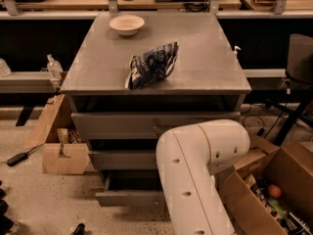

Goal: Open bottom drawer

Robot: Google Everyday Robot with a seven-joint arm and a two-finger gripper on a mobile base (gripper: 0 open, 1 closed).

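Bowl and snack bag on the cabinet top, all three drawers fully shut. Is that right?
Not quite: the camera view shows the bottom drawer pulled partway out. The bowl and snack bag do sit on the cabinet top. The hand is out of view, hidden by the robot's arm.

1 camera only, no second view to share the scene with. I look from high up in front of the grey cabinet (156,77), facing it and tilted down: whole top visible, 3 drawer fronts foreshortened. Close range. The white arm (195,170) fills the lower middle and covers part of the bottom drawer (127,198). The gripper is out of my sight from here.
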